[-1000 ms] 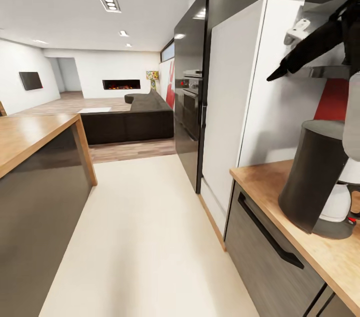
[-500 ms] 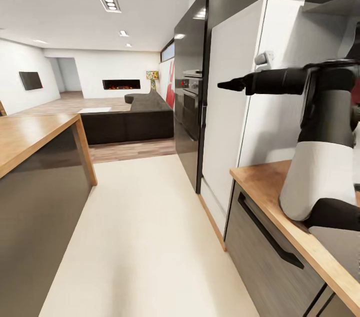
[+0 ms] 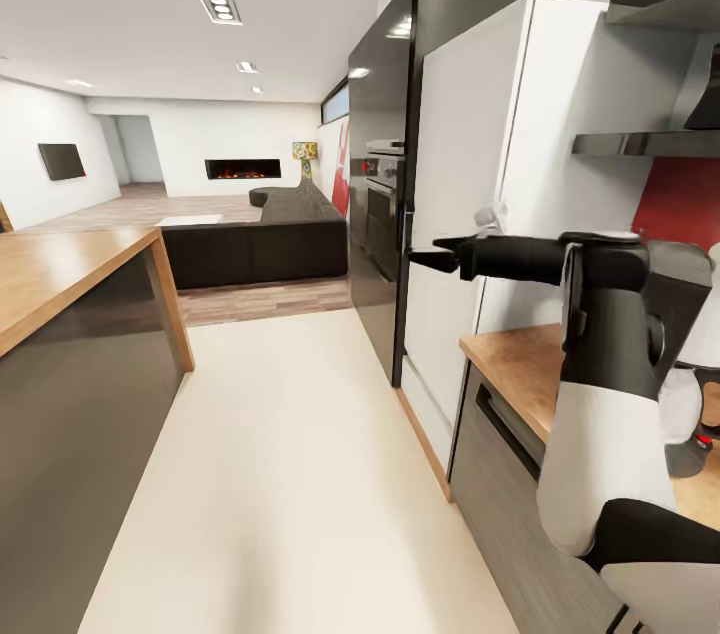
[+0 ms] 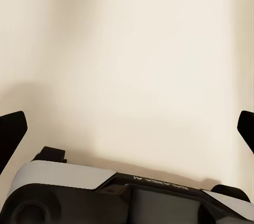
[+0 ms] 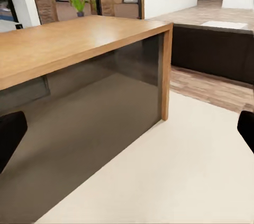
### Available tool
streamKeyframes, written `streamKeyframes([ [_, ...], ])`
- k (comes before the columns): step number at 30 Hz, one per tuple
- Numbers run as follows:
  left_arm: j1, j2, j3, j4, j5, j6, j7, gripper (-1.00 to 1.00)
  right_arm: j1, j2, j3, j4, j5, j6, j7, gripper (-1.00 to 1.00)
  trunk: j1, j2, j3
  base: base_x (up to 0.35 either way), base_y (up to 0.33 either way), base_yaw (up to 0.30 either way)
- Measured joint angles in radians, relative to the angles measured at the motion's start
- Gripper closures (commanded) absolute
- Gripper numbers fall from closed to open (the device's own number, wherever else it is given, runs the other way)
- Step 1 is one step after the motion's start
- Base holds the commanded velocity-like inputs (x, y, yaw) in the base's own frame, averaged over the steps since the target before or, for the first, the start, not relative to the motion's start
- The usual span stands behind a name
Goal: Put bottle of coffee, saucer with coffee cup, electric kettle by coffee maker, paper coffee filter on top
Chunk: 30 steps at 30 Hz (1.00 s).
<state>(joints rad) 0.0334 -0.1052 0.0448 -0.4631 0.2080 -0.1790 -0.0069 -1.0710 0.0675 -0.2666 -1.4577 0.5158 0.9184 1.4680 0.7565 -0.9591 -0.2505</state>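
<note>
Swinging the right gripper (image 3: 425, 260) level past the fridge (image 3: 480, 184), fingers wide and empty. Left gripper (image 4: 127, 128) likewise spread, holding nothing. Best keep clear of the coffee maker on the countertop (image 3: 510, 354).

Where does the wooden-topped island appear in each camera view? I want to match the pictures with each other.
Head view: the island stands at the left edge, across the aisle from the right gripper.
Right wrist view: the island lies ahead, with its wooden top above a dark side panel.
Left wrist view: the open left gripper looks at the pale floor.
Shared landmark: the pale floor.
</note>
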Motion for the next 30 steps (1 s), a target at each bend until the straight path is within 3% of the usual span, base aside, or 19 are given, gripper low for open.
streamKeyframes([
  [4,0.000,0.000,0.000,0.000,0.000,0.000,0.000,-1.00,0.086,0.013,0.000,-0.014,-0.002,-0.026,-0.039,-1.00,0.000,0.000,0.000,0.000,0.000,0.000],
  [6,0.000,0.000,0.000,0.000,0.000,0.000,0.000,-1.00,0.177,0.017,0.000,-0.019,-0.002,-0.091,-0.055,-1.00,0.000,0.000,0.000,0.000,0.000,0.000],
  [14,0.000,0.000,0.000,0.000,0.000,0.000,0.000,-1.00,0.428,0.018,0.000,-0.012,-0.002,-0.264,-0.111,-1.00,0.000,0.000,0.000,0.000,0.000,0.000],
  [20,0.000,0.000,0.000,0.000,0.000,0.000,0.000,-1.00,0.533,0.019,0.000,-0.005,-0.002,-0.341,-0.129,-1.00,0.000,0.000,0.000,0.000,0.000,0.000],
  [30,0.000,0.001,0.002,0.000,0.001,0.000,0.000,-1.00,0.723,0.018,-0.005,0.079,0.002,-0.554,-0.134,-1.00,0.000,0.000,0.000,0.000,0.000,0.000],
])
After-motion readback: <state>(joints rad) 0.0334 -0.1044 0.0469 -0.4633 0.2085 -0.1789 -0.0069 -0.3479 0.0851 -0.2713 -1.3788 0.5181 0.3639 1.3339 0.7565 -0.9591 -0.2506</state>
